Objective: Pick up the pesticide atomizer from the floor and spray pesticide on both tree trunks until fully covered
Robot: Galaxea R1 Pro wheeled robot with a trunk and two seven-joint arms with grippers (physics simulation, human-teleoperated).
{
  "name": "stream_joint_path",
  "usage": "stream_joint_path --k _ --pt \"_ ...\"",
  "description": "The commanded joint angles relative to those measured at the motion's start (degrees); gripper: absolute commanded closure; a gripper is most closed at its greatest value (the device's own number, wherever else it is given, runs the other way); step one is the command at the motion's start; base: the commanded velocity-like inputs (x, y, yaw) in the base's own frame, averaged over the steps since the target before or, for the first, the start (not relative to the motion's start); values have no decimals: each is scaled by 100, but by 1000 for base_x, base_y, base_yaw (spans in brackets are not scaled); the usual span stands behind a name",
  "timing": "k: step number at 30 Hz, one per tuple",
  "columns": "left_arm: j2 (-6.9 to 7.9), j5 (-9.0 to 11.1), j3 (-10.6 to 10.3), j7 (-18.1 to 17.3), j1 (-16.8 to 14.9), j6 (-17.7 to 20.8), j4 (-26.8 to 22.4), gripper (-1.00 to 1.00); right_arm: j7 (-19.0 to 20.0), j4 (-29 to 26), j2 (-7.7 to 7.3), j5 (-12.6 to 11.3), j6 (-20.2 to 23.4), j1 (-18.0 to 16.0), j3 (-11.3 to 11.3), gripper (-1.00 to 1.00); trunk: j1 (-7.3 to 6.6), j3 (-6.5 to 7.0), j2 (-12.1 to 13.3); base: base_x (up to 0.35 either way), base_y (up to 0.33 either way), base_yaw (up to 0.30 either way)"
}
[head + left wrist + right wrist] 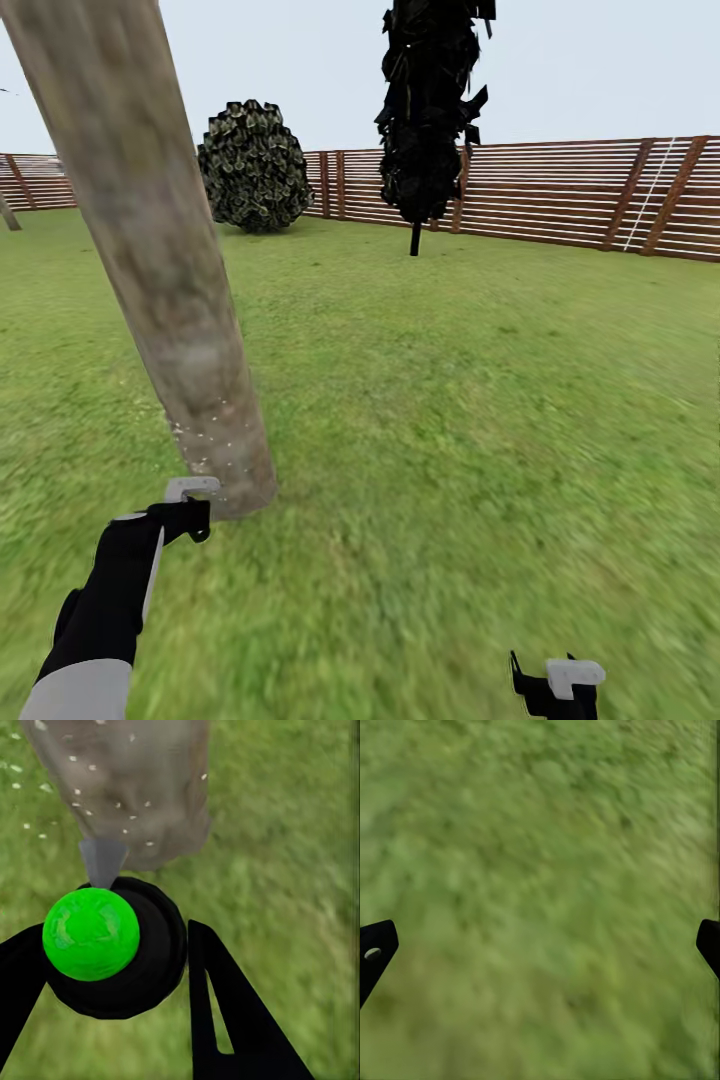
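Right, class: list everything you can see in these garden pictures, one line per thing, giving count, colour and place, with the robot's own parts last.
Tree trunk: one, blotchy grey-tan, near left, leaning in the head view, white specks low down.
Sprayer: one, black with a green top, between the left pincer's fingers, grey nozzle aimed at the trunk's base.
Round bush: one, dark green, by the fence.
Tall dark tree: one, near-black, in front of the fence.
Fence: one, brown slats, along the back.
Lawn: green, everywhere underfoot.
Left pincer: black, beside the trunk's base.
Right pincer: black, open, over bare grass.

rough mottled tree trunk (170,300)
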Motion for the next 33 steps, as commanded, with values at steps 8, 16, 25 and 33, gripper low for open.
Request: stream_joint_path --k 8,16,25,33 --pt "-7 -58 15 -57 -5 18 -10 100 -30 6 1 62 -11 -4 -29 -100 -1 -5 -2 3 -278 0" --pt "1 -66 23 -50 -5 18 -10 100 -30 6 1 62 -11 -4 -29 -100 -1 -5 -2 0 -278 39" --pt "2 -49 70 -49 -5 10 -50 100 -30 6 1 62 -11 -4 -29 -100 -1 -5 -2 0 -278 267" --pt "-1 -31 69 -49 -5 -51 -2 100 -30 6 2 62 -11 -4 -29 -100 -1 -5 -2 26 -278 186"
